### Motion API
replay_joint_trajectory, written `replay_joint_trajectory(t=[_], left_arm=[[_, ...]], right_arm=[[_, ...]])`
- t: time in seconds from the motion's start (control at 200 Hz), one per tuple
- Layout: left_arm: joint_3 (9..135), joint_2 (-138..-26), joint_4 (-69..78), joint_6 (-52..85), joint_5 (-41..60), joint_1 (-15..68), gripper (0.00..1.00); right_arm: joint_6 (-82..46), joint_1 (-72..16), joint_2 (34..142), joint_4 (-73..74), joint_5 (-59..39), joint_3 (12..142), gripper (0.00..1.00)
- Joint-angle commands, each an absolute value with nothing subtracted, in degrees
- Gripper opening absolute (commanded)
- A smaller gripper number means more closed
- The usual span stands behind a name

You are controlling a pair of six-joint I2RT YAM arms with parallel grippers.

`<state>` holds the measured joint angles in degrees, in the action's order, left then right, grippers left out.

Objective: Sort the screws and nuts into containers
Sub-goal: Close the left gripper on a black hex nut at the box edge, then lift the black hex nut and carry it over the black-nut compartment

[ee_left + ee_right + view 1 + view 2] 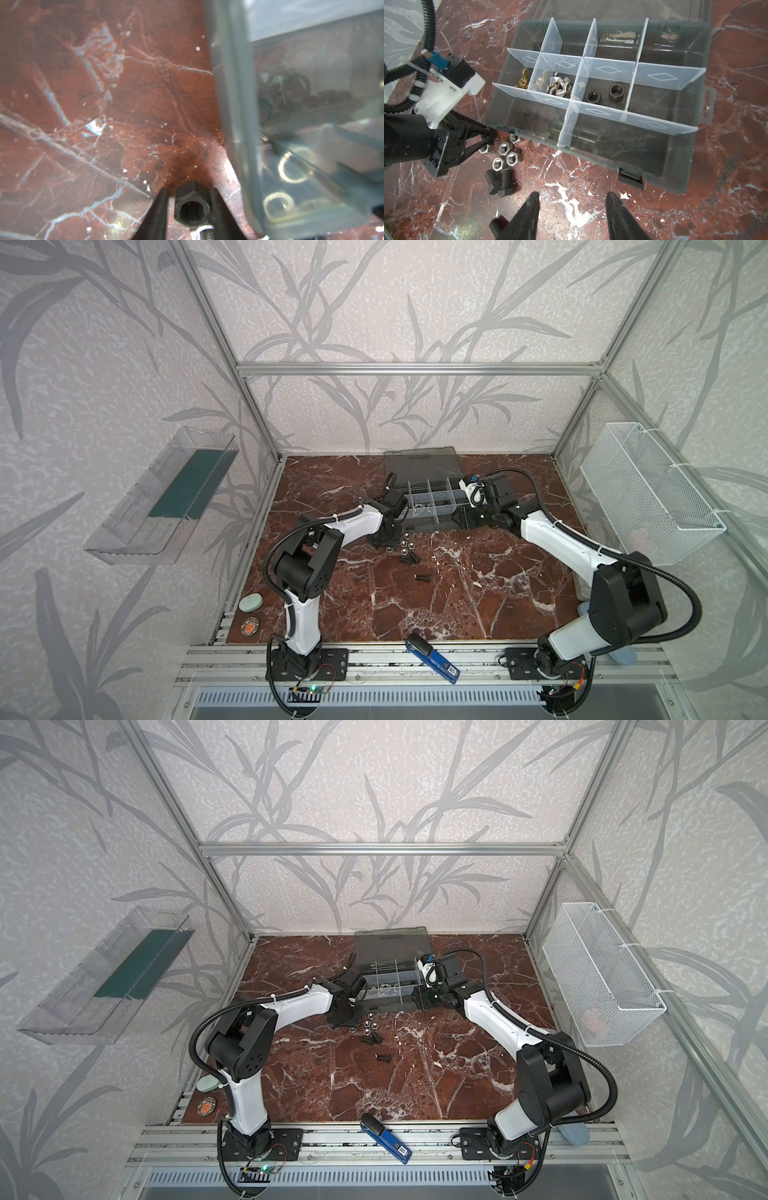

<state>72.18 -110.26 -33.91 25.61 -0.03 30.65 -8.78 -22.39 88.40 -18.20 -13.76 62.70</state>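
Your left tool (189, 190) straddles a dark hex nut (191, 209) on the worktop (83, 104) beside the organiser case (234, 104), jaws nearly together, perhaps not yet pinching. Your right tool (573, 194) hangs, jaws apart, high by the front of the case.

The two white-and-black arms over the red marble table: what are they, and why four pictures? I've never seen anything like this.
They are robot arms, a left arm and a right arm, each ending in two fingers. Both top views look down on the whole scene; the other two pictures come from a camera on each wrist. On the table lie loose silver nuts, black screws and an open organiser case with compartments. The left arm's fingers stand either side of a dark nut on the table; whether they pinch it yet is unclear. The right arm's fingers are apart and empty.
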Motion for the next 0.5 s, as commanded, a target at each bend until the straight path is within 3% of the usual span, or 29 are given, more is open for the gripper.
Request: replay_joint_trajectory(t=[0.0,0.04,0.26,0.495], left_arm=[[72.1,-111.4,-35.0,25.3,1.8,31.0,0.14],[72.2,-111.5,-35.0,25.2,1.9,31.0,0.0],[72.7,-109.8,-35.3,25.7,0.1,31.0,0.0],[77.3,-98.4,-37.1,24.0,0.2,31.0,0.0]], right_arm=[[-8.6,-22.2,86.9,-18.0,-13.4,62.3,0.53],[-8.6,-22.2,86.8,-18.1,-13.3,62.2,0.53],[-8.3,-22.2,86.1,-18.5,-12.7,62.1,0.53],[-10.3,-21.0,83.9,-18.4,-12.6,61.3,0.53]])
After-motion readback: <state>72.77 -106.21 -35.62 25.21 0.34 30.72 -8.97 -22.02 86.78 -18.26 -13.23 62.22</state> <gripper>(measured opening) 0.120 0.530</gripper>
